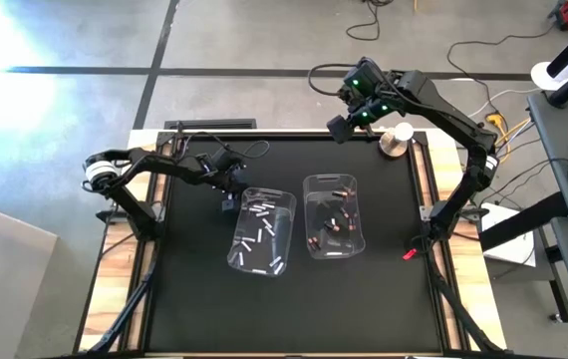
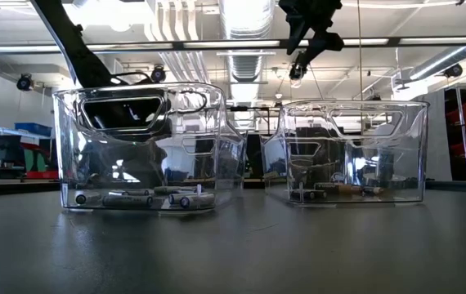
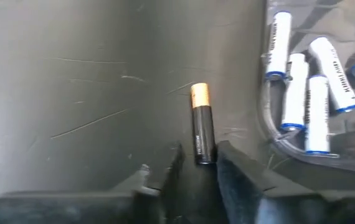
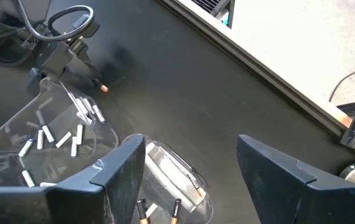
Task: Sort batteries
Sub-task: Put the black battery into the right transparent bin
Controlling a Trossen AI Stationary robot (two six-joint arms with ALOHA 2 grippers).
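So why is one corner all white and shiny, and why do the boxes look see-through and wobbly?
High view: strong glare washes out the floor at the picture's upper left. Low view: ceiling lights and pipes show through the left clear bin and right clear bin, whose curved walls bend them. Left wrist view: the dark battery is sharp, the near fingers blurred.

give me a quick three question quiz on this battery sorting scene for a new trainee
1. True or false: the left end effector grips a dark battery with a copper end.
2. Which clear bin holds the white batteries: A, the one nearer the left arm, or B, the one nearer the right arm?
3. Fill in: the right end effector is raised over the table's far edge, its fingers ____.

Key: 1 false. 2 A, the left bin; the right bin holds dark ones. 3 open.
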